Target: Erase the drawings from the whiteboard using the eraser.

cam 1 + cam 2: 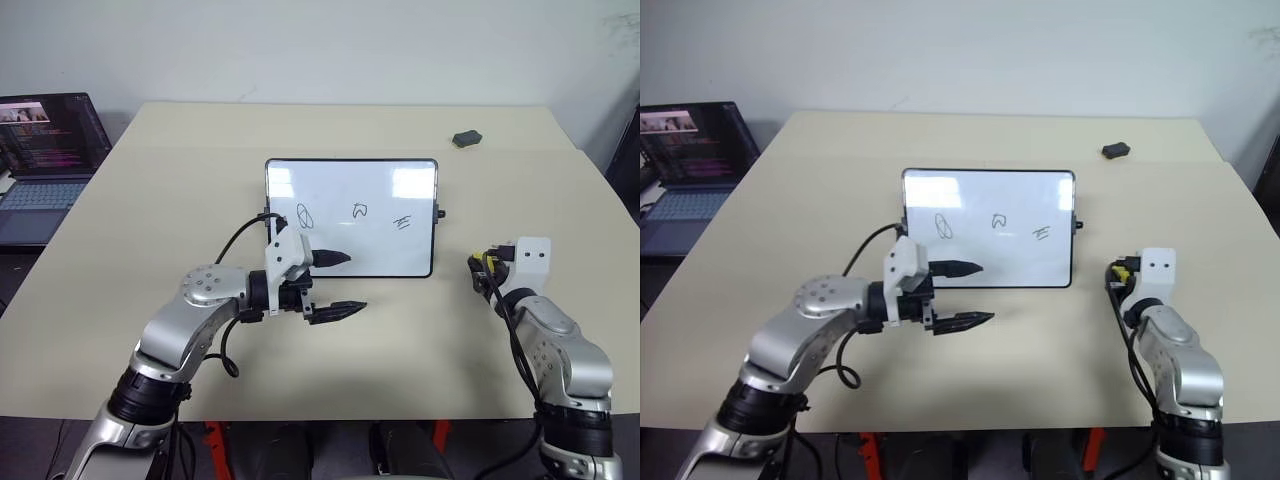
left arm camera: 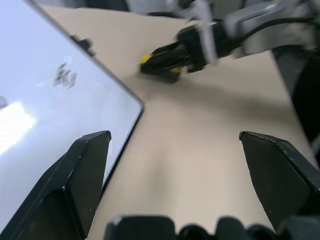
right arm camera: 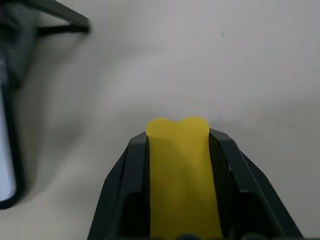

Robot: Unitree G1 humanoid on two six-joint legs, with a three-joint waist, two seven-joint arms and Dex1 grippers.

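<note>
The small bright yellow oblong eraser (image 3: 179,175) sits pinched between the 2 black fingers of the right gripper (image 3: 178,145), over the beige table (image 1: 400,340) just right of the whiteboard (image 1: 352,217), a glossy white rectangle with a thin black frame standing at the table's centre. The drawings (image 1: 355,214), 3 small black marker scribbles in a row, remain on it. The left gripper (image 1: 340,283) hovers with fingers spread over the board's near edge. A small dark grey lump (image 1: 467,138) lies at the far right; an open laptop (image 1: 45,160) stands left.
</note>
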